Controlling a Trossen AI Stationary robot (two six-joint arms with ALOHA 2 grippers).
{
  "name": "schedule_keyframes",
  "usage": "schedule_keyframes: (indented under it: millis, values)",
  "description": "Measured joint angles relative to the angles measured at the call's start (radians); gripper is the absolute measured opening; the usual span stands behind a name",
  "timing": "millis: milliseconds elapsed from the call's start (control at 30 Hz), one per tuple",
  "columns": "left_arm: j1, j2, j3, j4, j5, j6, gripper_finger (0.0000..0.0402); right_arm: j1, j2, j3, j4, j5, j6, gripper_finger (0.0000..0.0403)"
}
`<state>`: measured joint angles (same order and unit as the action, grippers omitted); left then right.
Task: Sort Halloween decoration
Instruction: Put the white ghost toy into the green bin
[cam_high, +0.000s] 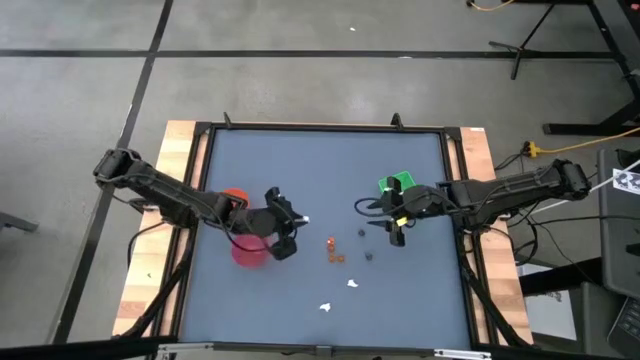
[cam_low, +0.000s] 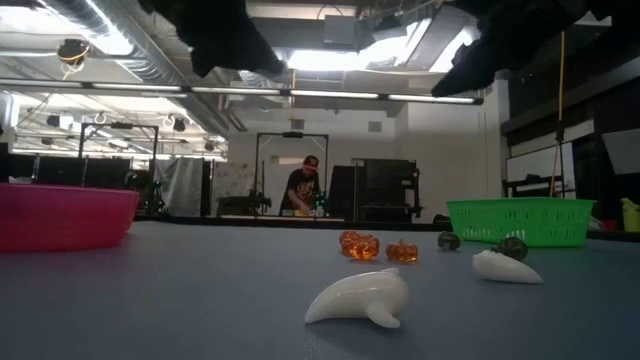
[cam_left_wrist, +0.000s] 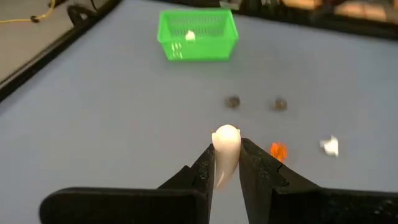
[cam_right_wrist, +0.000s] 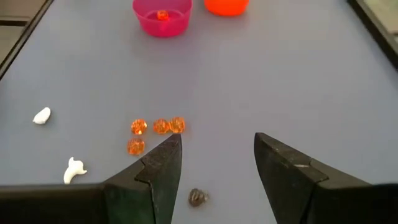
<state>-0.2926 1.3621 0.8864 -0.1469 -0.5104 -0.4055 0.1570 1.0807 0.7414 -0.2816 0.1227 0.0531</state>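
Observation:
My left gripper (cam_high: 290, 228) is just right of the pink bowl (cam_high: 250, 251) and is shut on a white piece (cam_left_wrist: 226, 144). Several orange pieces (cam_right_wrist: 161, 126) lie in a cluster at mid-table. Dark roundish pieces (cam_left_wrist: 232, 101) lie on the mat nearby, and one dark piece (cam_right_wrist: 198, 197) is below my right gripper. Two white pieces (cam_high: 325, 306) rest nearer the near edge. My right gripper (cam_right_wrist: 217, 165) is open and hovers by the green tray (cam_high: 397, 183). The tray holds one white piece (cam_left_wrist: 189, 36). My left gripper pinches the white piece between its two fingers (cam_left_wrist: 204, 168), across the piece's narrow part (cam_left_wrist: 224, 167). The rounded end (cam_left_wrist: 226, 135) sticks out past the fingertips. The fingers point toward the table's right side, and the piece is lifted clear of the mat.
The pink bowl (cam_right_wrist: 161, 15) holds one orange piece (cam_right_wrist: 162, 15). The orange bowl (cam_high: 235, 197) stands just beyond it toward the far edge. A raised black frame (cam_high: 320, 128) borders the blue mat. A person (cam_low: 303, 187) stands far behind the table.

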Motion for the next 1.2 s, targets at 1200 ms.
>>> schedule_keyframes:
  millis: [1200]
  values:
    - [0.337,0.613,0.158,1.198,0.316,0.417,0.0043,0.0,-0.012,0.439,-0.367,0.236,-0.167,0.0199]
